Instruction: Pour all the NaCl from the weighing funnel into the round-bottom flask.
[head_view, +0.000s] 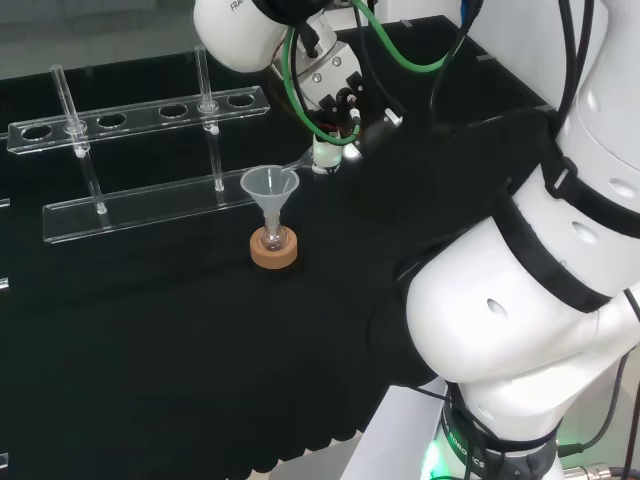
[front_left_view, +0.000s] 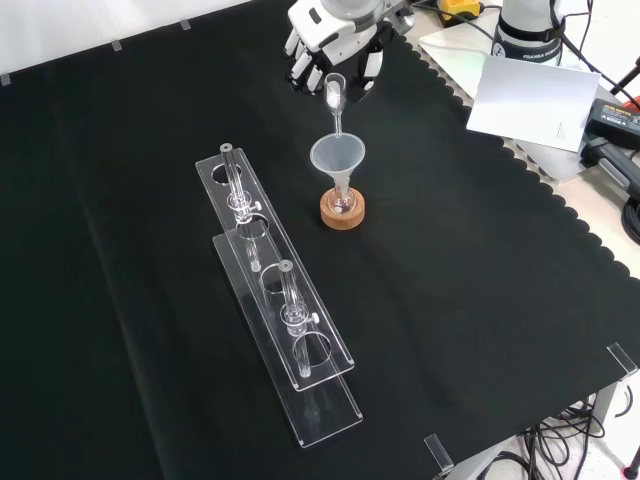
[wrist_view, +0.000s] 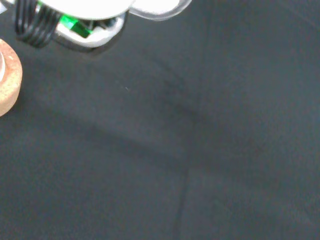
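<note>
Landmark: cork ring stand (front_left_view: 343, 209), mid-cloth. In the front view, nearest the camera is one clear two-level rack, set to the stand's left and nearer; it carries two upright glass tubes. The cloth's (front_left_view: 480, 320) scalloped edge runs down the right, well apart from the stand, w/ wide bare black cloth between. Bare cloth also on the stand's near side and beyond it toward the top edge.

On the stand sits the small round-bottom flask (front_left_view: 344, 203), upright, w/ a clear funnel (front_left_view: 337, 156) seated in its neck. In the head view the same set: stand (head_view: 274, 250), flask (head_view: 271, 240), funnel (head_view: 270, 186), rack (head_view: 140, 160) behind and to the left.

Just beyond and above the funnel, the hand (front_left_view: 325, 50) comes in from the front view's top, fingers pointing down. Its fingers curl round the weighing funnel (front_left_view: 335, 100), which is tilted, its narrow stem aimed down at the funnel's rim. Tip looks to be at the rim or just over it; contact can't be told. NaCl inside isn't clear enough to judge. In the head view the hand (head_view: 335, 125) sits right of and above the funnel, weighing funnel (head_view: 305, 160) slanting down-left to it.
</note>
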